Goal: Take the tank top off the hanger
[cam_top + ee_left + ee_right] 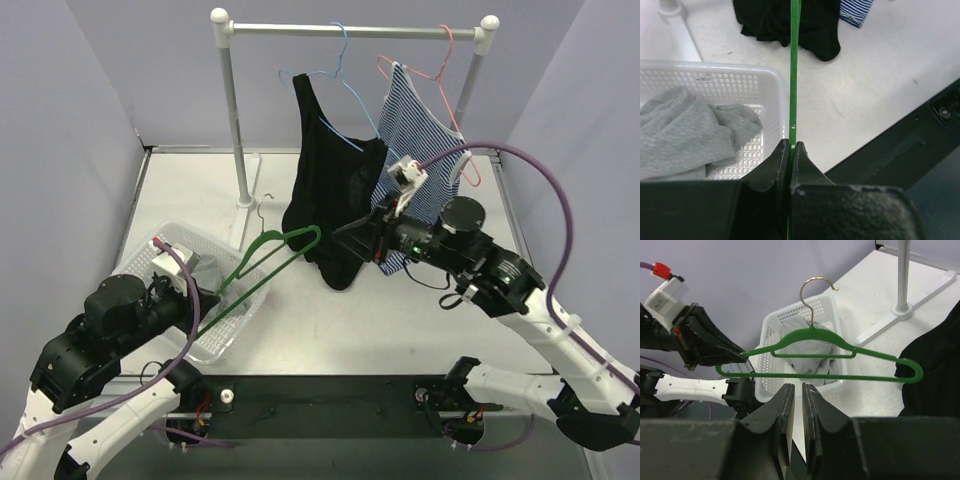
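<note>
Black fabric tank top [330, 190] is hanging lengthwise down from the white clothes rail [350, 30], hem lying on the white table [400, 320]. Green plastic hanger [275, 250] is stretching from the left gripper [790, 149], which is clamping one end, towards the tank top, far end in front of the fabric. Right gripper [796, 390] is showing fingers almost together, nothing visible between.

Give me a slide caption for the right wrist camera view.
Left gripper pinches one end of the green hanger; the other end is in front of the black tank top, white basket behind.
</note>
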